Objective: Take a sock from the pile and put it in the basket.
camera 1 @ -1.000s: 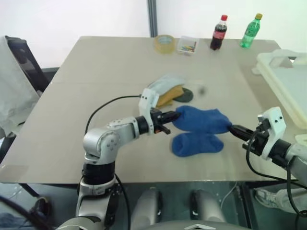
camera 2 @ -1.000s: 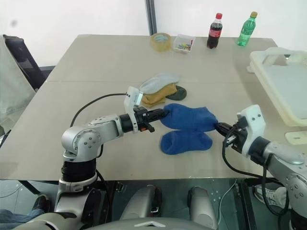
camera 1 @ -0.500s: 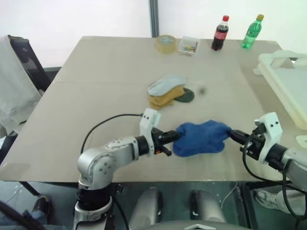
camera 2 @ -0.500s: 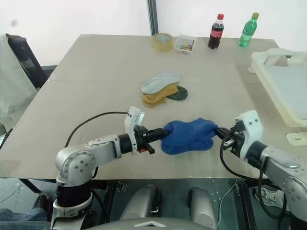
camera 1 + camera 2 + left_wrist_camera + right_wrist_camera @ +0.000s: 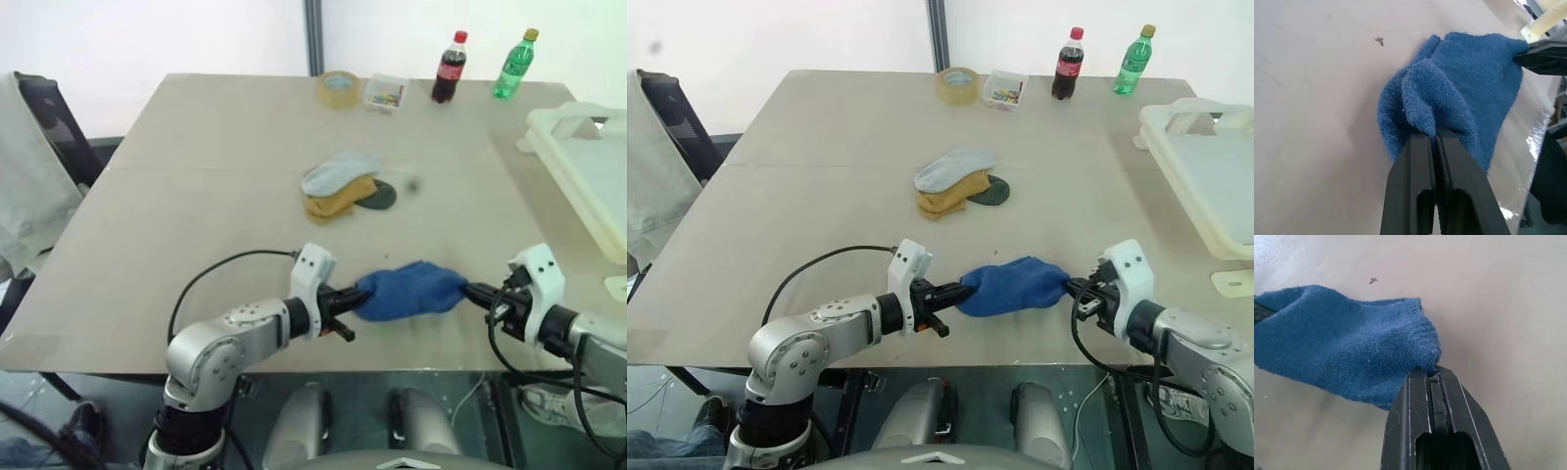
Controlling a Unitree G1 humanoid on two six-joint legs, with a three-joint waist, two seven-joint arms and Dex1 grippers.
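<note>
Since a second ago the blue sock has come off the middle of the worktop toward its near edge, and the second blue sock that lay under it there is now bunched together with it or hidden; which, I cannot tell. The blue sock is a thick, fuzzy terry knit, crumpled into a soft hump with a folded cuff. It spans the gap between the two pincers: the left pincer is clamped on one bunched fold, its flat black fingers pressed together, and the right pincer is pinched tight on the opposite cuff edge. The rest of the pile lies farther up the worktop from the blue sock, well apart: a pale grey sock over a mustard yellow one, a dark green one touching them. The basket, smooth white plastic with a raised rim and loop handle, stands to the right of the blue sock, well apart.
</note>
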